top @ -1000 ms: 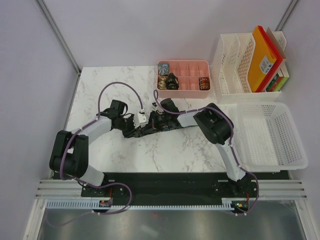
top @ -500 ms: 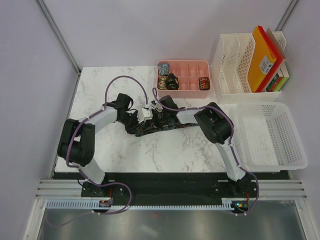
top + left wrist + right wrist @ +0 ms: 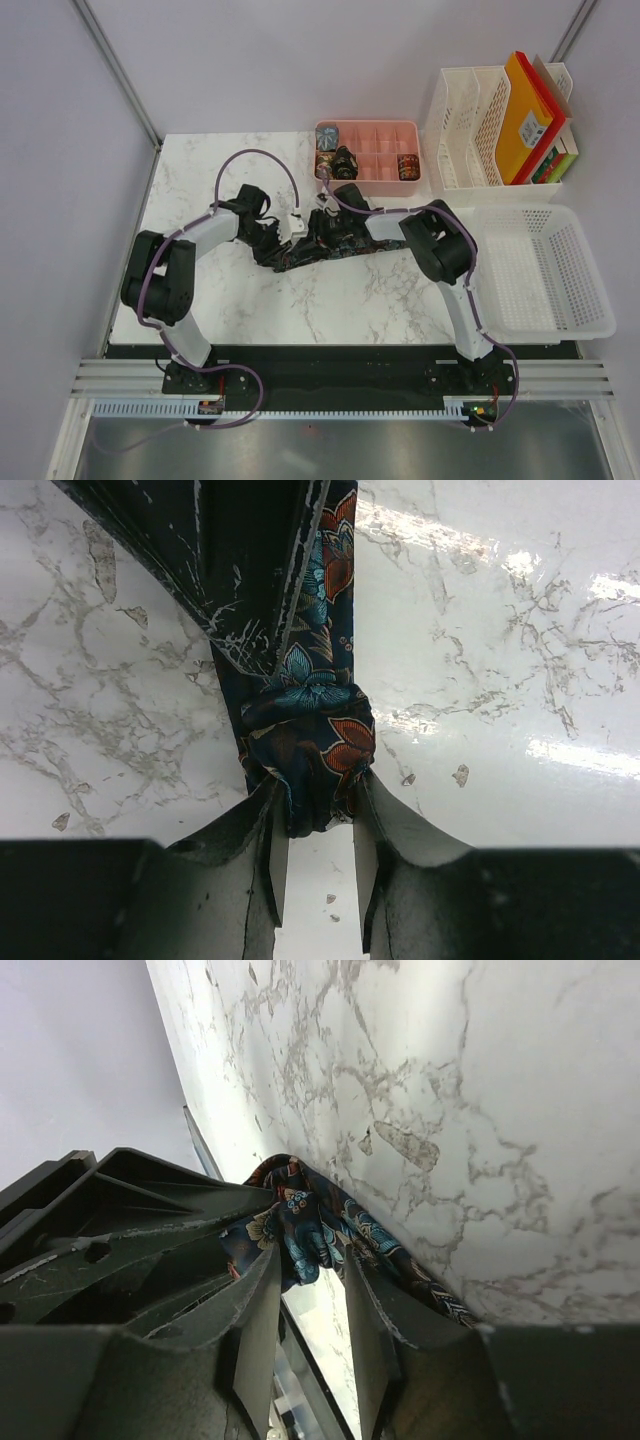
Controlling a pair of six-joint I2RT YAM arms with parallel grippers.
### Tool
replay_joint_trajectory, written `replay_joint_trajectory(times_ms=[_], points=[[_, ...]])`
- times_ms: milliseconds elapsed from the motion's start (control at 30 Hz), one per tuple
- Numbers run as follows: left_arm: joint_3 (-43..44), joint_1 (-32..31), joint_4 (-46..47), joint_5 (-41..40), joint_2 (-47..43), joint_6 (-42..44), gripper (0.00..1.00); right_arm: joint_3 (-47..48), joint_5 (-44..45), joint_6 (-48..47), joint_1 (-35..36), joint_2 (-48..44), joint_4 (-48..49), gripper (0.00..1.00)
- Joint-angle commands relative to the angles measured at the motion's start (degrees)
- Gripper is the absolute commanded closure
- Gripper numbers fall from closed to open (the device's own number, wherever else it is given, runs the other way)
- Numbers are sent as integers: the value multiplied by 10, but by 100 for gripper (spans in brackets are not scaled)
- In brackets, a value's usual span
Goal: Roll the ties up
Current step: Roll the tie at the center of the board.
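- Between left claw tips: floral tie end was clamped, strip ran ahead over counter.
- Between right claw tips: another bunched fold lay loose.

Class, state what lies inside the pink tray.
The pink tray holds a grey-blue coil, a dark coil near it and a red-orange coil at right. Anything beneath them is covered.
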Motion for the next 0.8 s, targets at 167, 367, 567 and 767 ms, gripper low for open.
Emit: replay_joint_trajectory(times_ms=[167, 367, 567, 767], points=[[-4, -7, -31, -15, 34, 27, 69, -8, -10, 45, 21, -24, 76, 61], [-1, -7, -34, -16, 35, 30, 68, -10, -14, 43, 30, -20, 79, 59], [3, -6, -35, -13, 35, 26, 67, -18, -25, 55, 35, -20, 99, 58], [2, -6, -35, -10, 35, 27, 67, -52, -31, 92, 35, -40, 165, 58]])
